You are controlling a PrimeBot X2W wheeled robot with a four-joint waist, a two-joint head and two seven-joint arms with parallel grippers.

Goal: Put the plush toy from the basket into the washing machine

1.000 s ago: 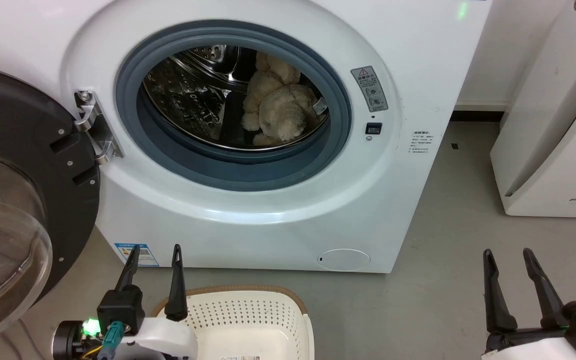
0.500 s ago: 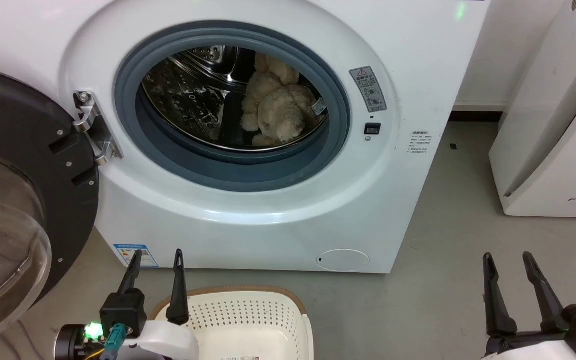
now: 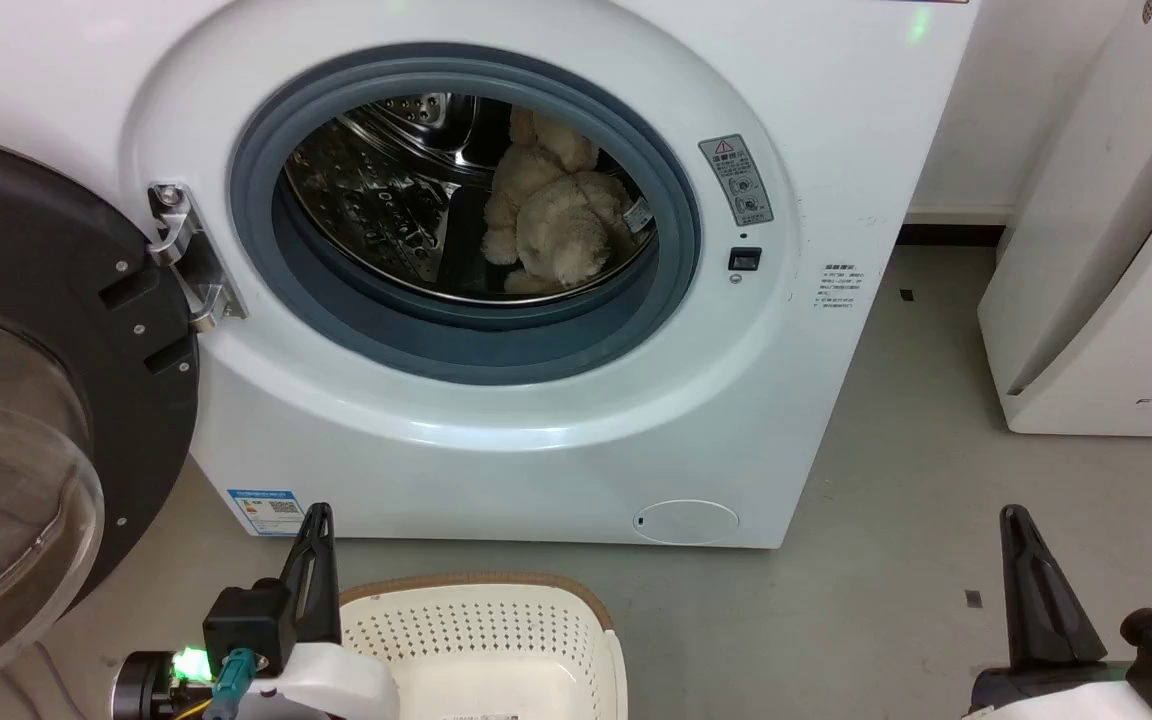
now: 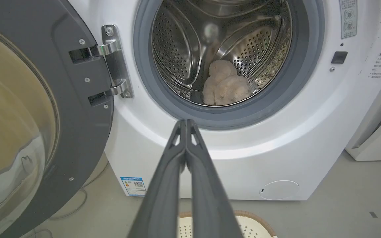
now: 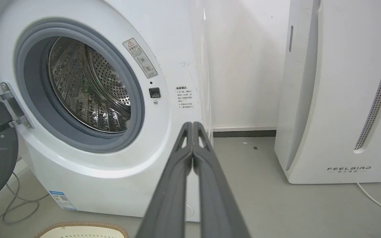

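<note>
Grey floor (image 3: 886, 450) by the washing machine (image 3: 496, 430); left gripper (image 3: 317, 522) and right gripper (image 3: 1017, 522) both now pressed together, earlier spread.

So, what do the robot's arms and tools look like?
The left tool and right tool have long tapered dark fingers, slotted near the tips, on black mounts and white shells. The left wrist has a green light, teal plug and yellow cable.

Left tool (image 3: 318, 514) and right tool (image 3: 1014, 516) both pinched closed.

Laundry corner: washing machine (image 3: 496, 280), white appliance (image 3: 1106, 250), bare grey floor (image 3: 886, 500).
</note>
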